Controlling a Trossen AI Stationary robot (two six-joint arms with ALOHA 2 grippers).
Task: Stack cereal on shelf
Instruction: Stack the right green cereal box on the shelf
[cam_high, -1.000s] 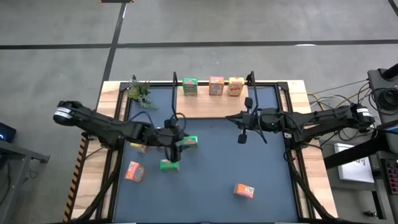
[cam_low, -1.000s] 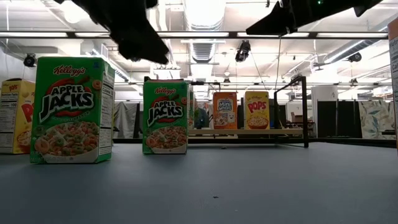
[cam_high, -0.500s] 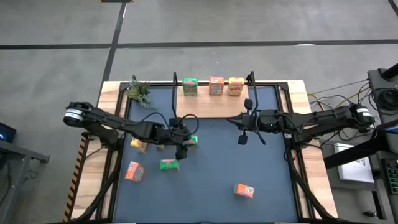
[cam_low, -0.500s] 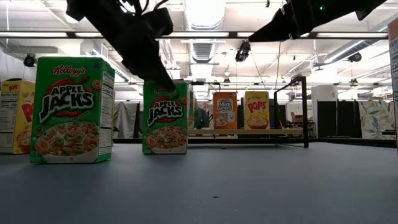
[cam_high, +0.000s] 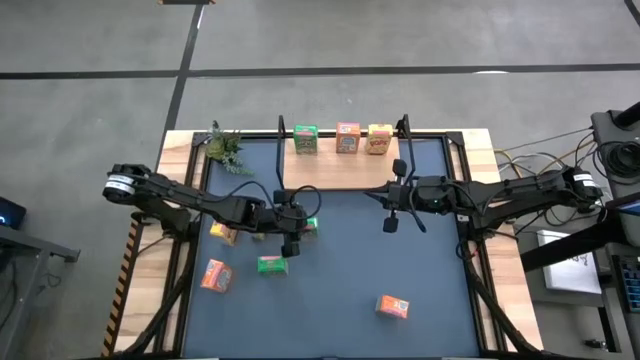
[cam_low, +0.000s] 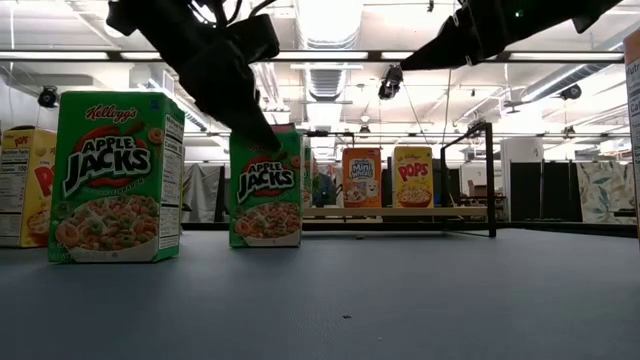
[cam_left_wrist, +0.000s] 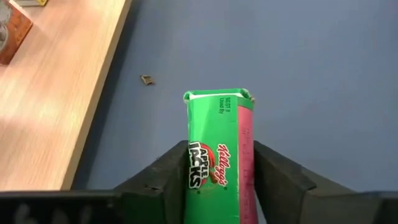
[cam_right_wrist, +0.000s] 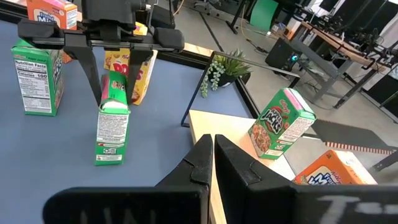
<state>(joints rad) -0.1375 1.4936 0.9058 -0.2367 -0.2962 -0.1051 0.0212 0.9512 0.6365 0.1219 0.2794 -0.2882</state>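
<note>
Left gripper (cam_high: 291, 237): positioned over the middle of the dark-blue surface (cam_high: 430, 290), its fingers (cam_left_wrist: 163, 177) set on either side of an upright green cereal box (cam_left_wrist: 219, 162). The left wrist view shows both fingers against the box's broad faces, parted only by the box's thickness. The right wrist view confirms the box (cam_right_wrist: 112, 118) stands on the surface between the two fingers.

Right gripper (cam_high: 390, 218): held above the surface just in front of the shelf (cam_high: 340, 168), holding nothing. Its fingers (cam_right_wrist: 200, 163) lie fully together, with no slit between them.

Shelf: light-wood board along the far edge of the surface. Three boxes stand on it in a row: one green (cam_high: 305, 139), one pink-red (cam_high: 347, 137), one yellow-orange (cam_high: 379, 138).

Loose cereal boxes on the surface:
- a second green box (cam_high: 272, 265), near the left gripper toward the front
- a yellow-orange box (cam_high: 223, 233), beside the left arm
- an orange box (cam_high: 215, 275), at front left
- an orange box (cam_high: 392, 306), at front right, well apart from the others

A green plastic plant (cam_high: 224, 148) sits at the far left corner
</note>
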